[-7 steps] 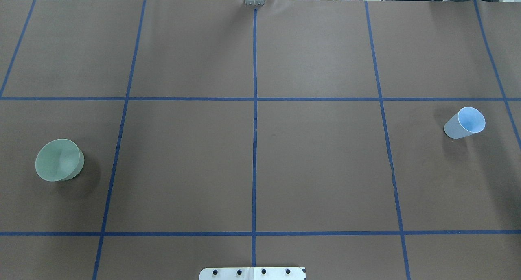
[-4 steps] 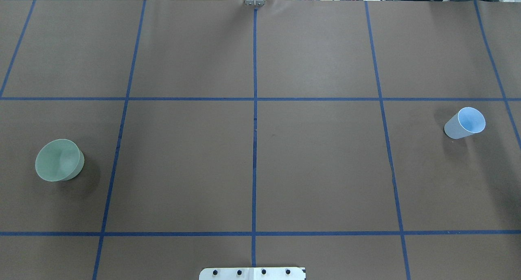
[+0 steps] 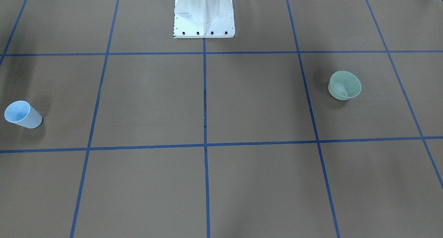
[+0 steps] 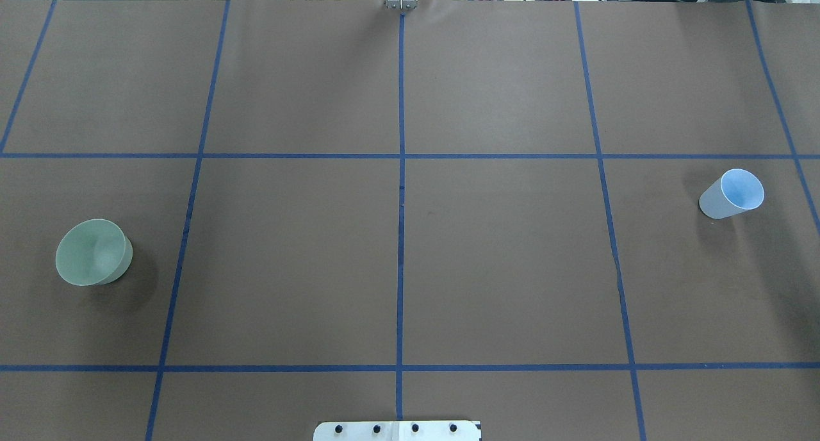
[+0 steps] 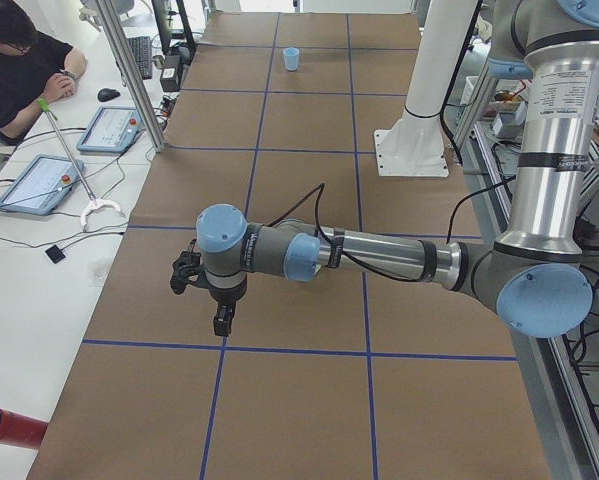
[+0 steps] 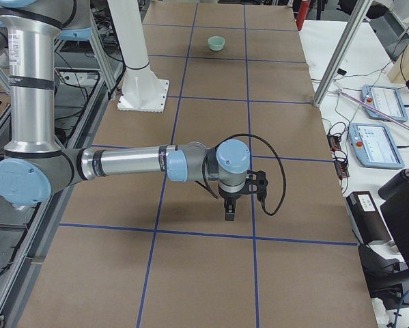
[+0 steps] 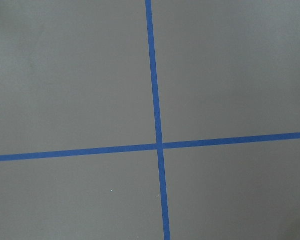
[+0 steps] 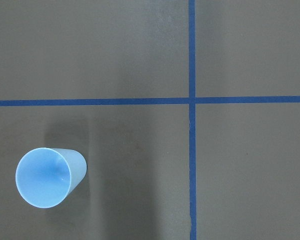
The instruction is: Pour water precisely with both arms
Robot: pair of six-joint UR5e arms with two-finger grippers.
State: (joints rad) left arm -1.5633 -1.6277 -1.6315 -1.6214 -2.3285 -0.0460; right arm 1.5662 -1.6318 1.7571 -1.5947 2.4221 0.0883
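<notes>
Green bowl [image 4: 93, 252]; blue cup [image 4: 732, 194]; same places.

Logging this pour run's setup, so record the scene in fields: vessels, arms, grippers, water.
blue cup: upright on the table, robot's right side, ungripped
green bowl: upright, robot's left side, ungripped
left arm: stretched out high over the table
right arm: likewise
left gripper: points down; open or shut unclear
right gripper: points down; open or shut unclear
water: none discernible in either vessel
</notes>
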